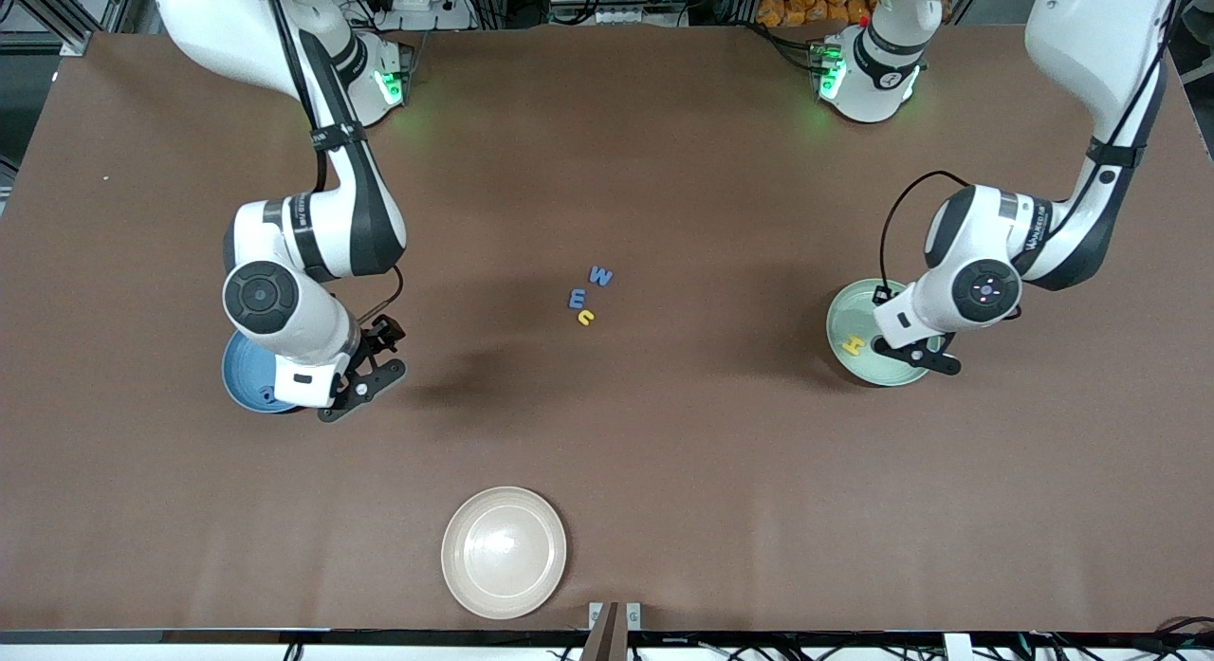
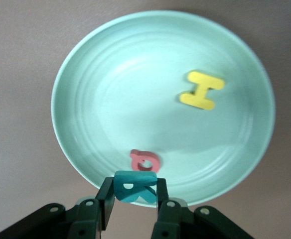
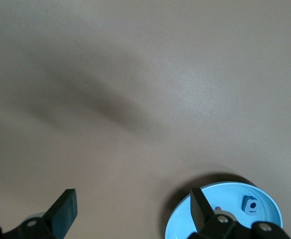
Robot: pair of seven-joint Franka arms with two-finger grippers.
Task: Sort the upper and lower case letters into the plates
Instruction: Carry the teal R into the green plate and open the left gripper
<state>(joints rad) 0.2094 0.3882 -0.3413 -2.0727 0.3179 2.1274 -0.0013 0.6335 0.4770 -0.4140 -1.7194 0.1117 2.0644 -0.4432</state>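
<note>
Letters read M, m and c (image 1: 586, 317) lay mid-table, well apart from both claws. Left gripper (image 2: 134, 195), over the mint plate (image 2: 85, 74), clamped a teal R (image 2: 133, 187) above a red letter (image 2: 145, 161) and yellow H (image 2: 202, 89). Right gripper (image 3: 130, 209) hung spread beside the blue plate (image 3: 185, 226)

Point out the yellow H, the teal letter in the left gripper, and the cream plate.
yellow H (image 2: 202, 89): left wrist view, its crossbar.
teal letter (image 2: 134, 186): left wrist view, its middle, between the fingers.
cream plate (image 1: 455, 585): front view, its rim.
</note>
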